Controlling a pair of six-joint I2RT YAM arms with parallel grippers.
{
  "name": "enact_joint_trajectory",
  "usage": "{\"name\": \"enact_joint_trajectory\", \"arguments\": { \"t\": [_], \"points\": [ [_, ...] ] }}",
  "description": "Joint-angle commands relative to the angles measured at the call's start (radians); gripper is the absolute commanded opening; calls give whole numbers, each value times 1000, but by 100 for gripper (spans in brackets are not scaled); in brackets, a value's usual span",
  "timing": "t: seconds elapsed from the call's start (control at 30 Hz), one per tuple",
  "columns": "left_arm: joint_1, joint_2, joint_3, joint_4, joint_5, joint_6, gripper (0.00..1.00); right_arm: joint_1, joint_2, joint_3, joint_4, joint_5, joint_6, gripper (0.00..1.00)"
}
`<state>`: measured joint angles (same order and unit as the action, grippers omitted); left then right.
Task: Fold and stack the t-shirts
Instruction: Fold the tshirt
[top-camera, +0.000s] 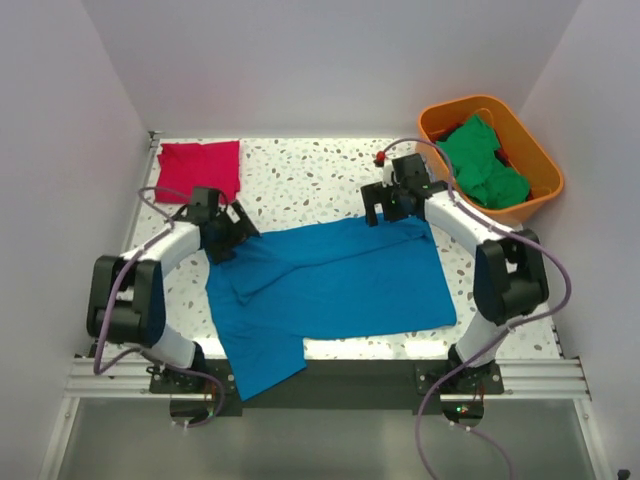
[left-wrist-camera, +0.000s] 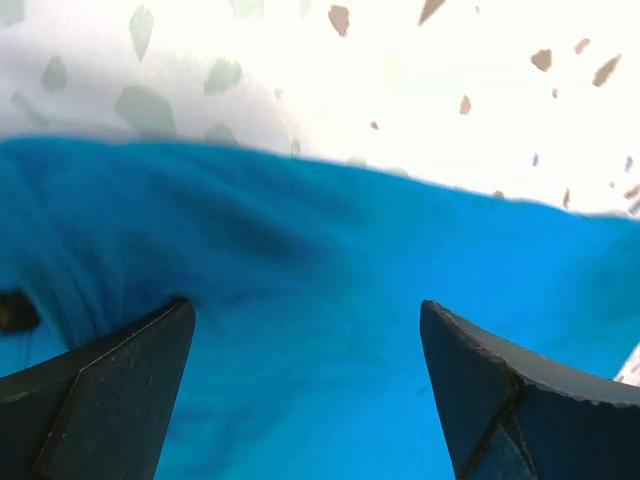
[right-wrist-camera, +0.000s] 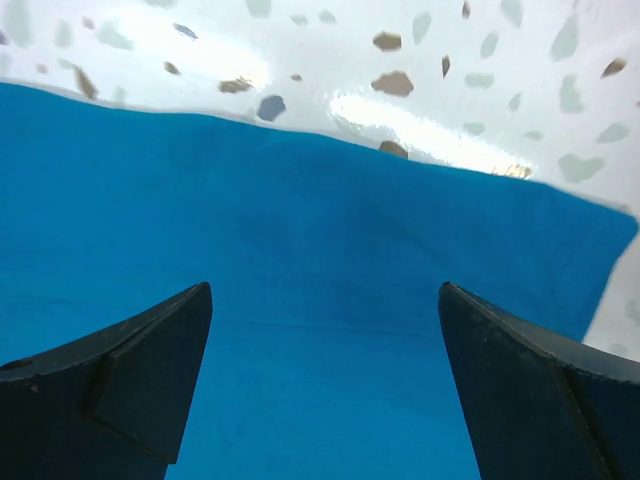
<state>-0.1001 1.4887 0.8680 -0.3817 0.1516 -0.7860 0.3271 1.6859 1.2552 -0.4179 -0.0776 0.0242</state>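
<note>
A bright blue t-shirt lies spread across the middle of the table, one part hanging over the near edge. My left gripper hovers open over its far left corner; in the left wrist view blue cloth fills the gap between the spread fingers. My right gripper stands open over the far right edge, the shirt beneath it and nothing gripped. A crimson red t-shirt lies folded at the far left corner. Green t-shirts sit in the bin.
An orange plastic bin stands at the far right, beside the right arm. White walls close the table on three sides. Speckled tabletop shows behind the blue shirt.
</note>
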Motion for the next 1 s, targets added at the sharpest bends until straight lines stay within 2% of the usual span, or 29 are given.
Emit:
{"name": "enact_joint_trajectory", "arguments": {
  "t": [0.0, 0.17, 0.33, 0.47, 0.63, 0.83, 0.97],
  "points": [
    [5, 103, 66, 132, 4, -10, 100, 0, 83, 52, 15, 30, 94, 99],
    [34, 274, 141, 58, -141, 8, 100, -6, 208, 85, -16, 160, 140, 99],
    [97, 402, 204, 38, -179, 28, 100, -23, 291, 116, -24, 272, 161, 99],
    [100, 498, 314, 6, -201, 51, 100, -39, 319, 118, -18, 335, 164, 99],
    [125, 603, 422, -40, -211, 76, 100, -100, 296, 89, 16, 289, 187, 99],
    [125, 605, 471, -54, -210, 88, 100, -112, 229, 47, 22, 285, 172, 99],
    [123, 558, 444, -40, -176, 102, 100, -89, 80, -59, 108, 143, 157, 99]
  ]
}}
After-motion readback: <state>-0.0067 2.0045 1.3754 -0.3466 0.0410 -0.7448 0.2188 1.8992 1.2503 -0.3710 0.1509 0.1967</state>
